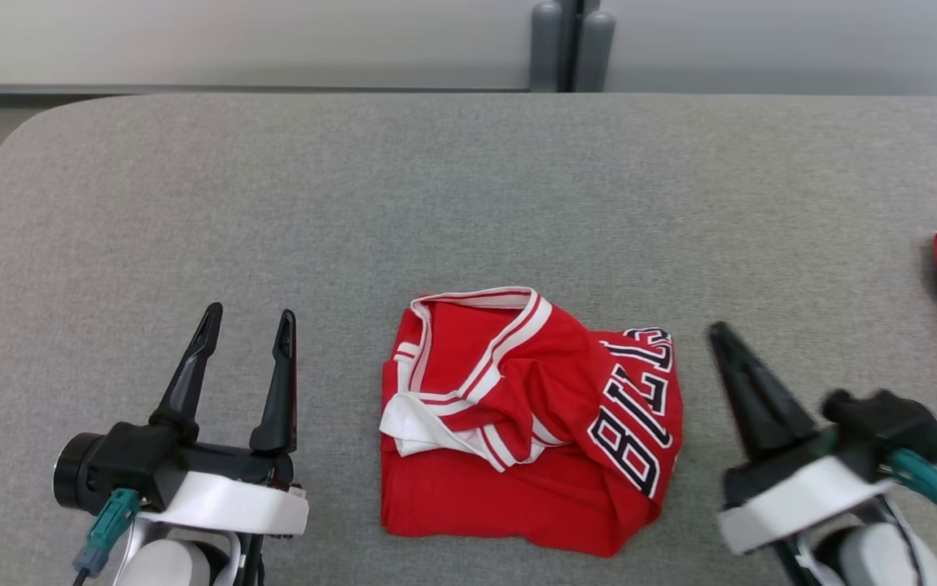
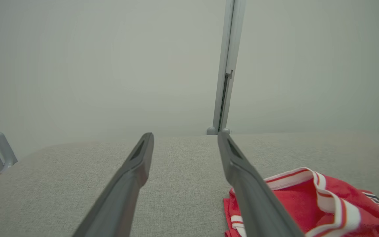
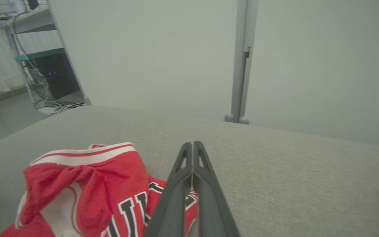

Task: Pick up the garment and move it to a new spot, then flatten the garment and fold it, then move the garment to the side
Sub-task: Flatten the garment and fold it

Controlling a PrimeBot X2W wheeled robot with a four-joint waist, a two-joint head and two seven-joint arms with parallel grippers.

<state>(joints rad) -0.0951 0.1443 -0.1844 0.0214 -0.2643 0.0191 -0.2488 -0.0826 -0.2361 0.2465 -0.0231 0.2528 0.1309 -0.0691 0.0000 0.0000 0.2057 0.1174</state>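
a: where's the garment?
b: the loosely folded red jersey (image 1: 529, 423) with white trim and dark lettering lies on the grey fabric surface (image 1: 468, 187), between both hands.
a: and the hands?
b: left hand (image 1: 248, 321) spread wide, apart from it. right hand (image 1: 720, 334) pinched closed, just beside its right edge.

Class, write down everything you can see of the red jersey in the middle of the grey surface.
The red jersey is soft cloth with white, red-striped trim at its openings and dark, white-edged lettering on its right part. It lies loosely bundled into a rough square, white inside showing at the left. It rests on the grey fabric surface, between the open left gripper and the shut right gripper; neither touches it.
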